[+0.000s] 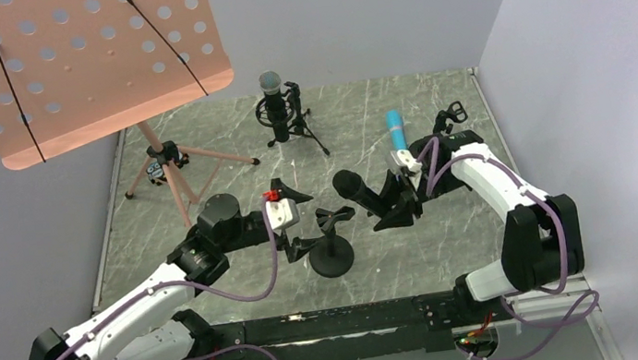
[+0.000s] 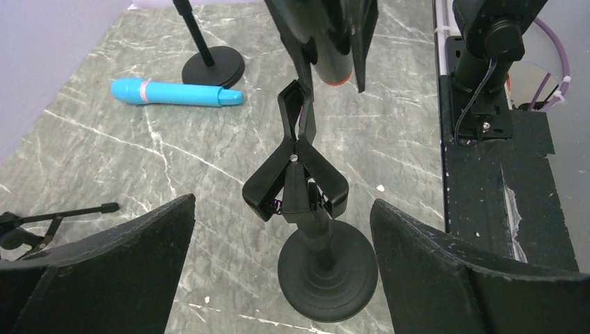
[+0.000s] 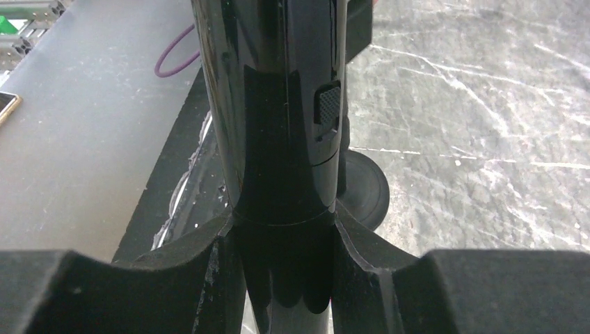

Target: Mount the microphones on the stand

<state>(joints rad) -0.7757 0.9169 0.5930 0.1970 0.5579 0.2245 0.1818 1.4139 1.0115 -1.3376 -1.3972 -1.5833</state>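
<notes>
Grey marbled surface (image 1: 418, 251) enclosed by pale walls, seen from above and from both wrists.

**Right tool** (image 3: 285, 278): closed narrowly on the barrel of the glossy all-black stick microphone with an orange end ring (image 2: 334, 69), with a finger pressed against each side. A ribbed slide switch faces the wrist camera. The microphone is held clear of the surface and tilted. Its orange end points down and away from the black spring clip (image 2: 296, 174) on the short round-based black desk stand (image 2: 327, 268). End and clip appear near but apart.

**Left tool** (image 2: 282, 205): spread wide and holding nothing, with one finger on either side of the stand's clip and post, touching neither.

**Farther out:**
- The bright blue stick microphone (image 1: 395, 130) lies flat on the surface, unattached, near a second small black stand (image 1: 451, 114).
- At the rear, the black microphone with a silver mesh head (image 1: 271, 82) stands upright in the ring mount of a black tripod stand (image 1: 300, 131), apparently already attached.
- A salmon perforated music stand (image 1: 76, 63) occupies the far left corner.

**Step in hand, as judged:** seating the second of the three microphones.

**Next move:** it calls for lining the barrel up with the clip's fork and pressing it in. The small stand may tip or slide under that push, so the left tool would likely need to close on the post to brace it. The blue microphone is not yet attached.
</notes>
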